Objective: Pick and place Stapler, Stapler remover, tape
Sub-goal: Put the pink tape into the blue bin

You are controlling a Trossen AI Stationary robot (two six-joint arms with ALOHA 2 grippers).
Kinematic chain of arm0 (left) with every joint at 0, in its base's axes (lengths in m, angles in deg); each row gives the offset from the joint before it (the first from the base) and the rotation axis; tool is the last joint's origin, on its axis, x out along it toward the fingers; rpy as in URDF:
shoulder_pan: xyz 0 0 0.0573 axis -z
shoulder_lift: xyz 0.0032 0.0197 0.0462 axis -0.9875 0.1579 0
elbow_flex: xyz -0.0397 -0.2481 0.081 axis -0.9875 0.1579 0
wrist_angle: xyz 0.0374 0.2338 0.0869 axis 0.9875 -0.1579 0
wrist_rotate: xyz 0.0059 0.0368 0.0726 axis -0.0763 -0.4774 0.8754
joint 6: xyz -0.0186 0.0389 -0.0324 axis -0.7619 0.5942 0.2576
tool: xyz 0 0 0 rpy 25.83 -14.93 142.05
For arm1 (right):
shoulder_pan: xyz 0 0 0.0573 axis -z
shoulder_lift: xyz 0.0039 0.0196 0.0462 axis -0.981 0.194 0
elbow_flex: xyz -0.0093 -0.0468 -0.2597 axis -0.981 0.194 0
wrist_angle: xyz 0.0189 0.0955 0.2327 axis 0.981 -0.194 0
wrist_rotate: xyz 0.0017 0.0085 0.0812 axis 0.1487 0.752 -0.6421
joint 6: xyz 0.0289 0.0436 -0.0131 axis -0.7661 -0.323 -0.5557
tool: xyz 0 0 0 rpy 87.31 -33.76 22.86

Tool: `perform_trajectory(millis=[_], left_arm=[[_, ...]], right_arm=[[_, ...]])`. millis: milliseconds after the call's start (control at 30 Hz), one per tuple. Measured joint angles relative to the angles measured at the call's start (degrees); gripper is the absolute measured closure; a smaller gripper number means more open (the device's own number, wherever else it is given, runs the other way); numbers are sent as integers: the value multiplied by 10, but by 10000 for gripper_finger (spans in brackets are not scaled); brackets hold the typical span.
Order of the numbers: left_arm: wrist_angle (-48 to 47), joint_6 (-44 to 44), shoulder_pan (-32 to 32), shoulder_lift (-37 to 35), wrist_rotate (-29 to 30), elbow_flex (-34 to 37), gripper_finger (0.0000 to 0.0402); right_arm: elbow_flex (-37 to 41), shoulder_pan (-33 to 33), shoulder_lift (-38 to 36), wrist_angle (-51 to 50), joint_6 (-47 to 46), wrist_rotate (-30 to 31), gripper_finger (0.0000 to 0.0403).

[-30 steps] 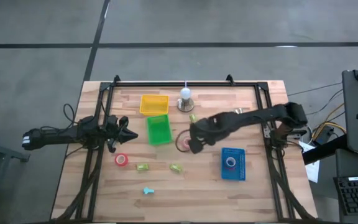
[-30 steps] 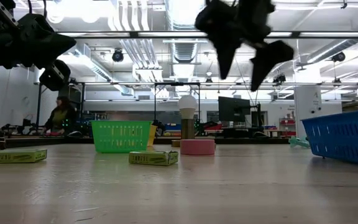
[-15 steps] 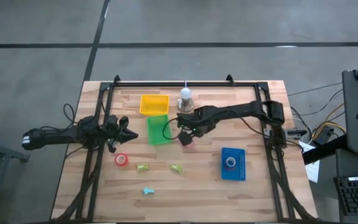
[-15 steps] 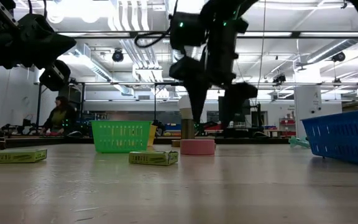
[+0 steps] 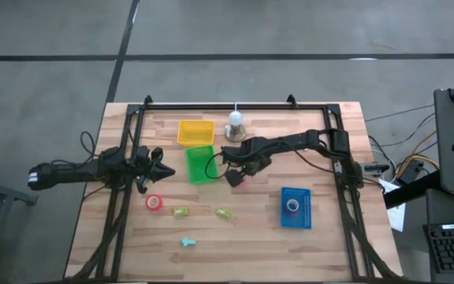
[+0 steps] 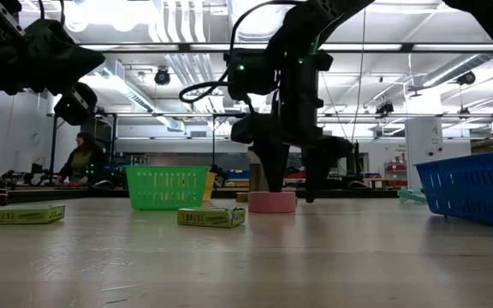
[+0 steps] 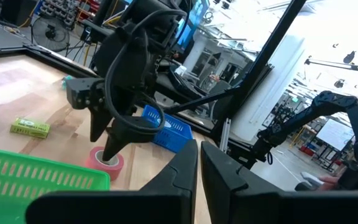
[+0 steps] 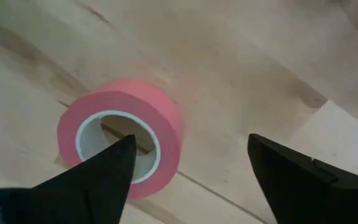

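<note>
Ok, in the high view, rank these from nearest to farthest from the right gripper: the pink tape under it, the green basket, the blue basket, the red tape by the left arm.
1. Pink tape: directly under the right gripper, mid-table.
2. Green basket: just to its left.
3. Blue basket: to its right, toward the near edge.
4. Red tape: farthest, on the left side near the left gripper.

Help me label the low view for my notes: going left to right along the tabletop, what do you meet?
Flat green box → green basket → second flat green box → pink tape roll, with the right tool open around it → blue basket.
</note>
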Motion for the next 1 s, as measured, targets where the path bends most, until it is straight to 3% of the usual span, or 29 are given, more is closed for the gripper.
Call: perform_trajectory(millis=[533,800,1000], left_arm=[[0,0,0,0,0,0,378],[0,0,0,0,0,0,378],[0,0,0,1,0,0,378]], right_arm=[[-3,-1,-2,10,23,-6,377],[-15,-11,-30,-8,26,-47,375],[-13,-64,-105,-80,-2,-42,375]])
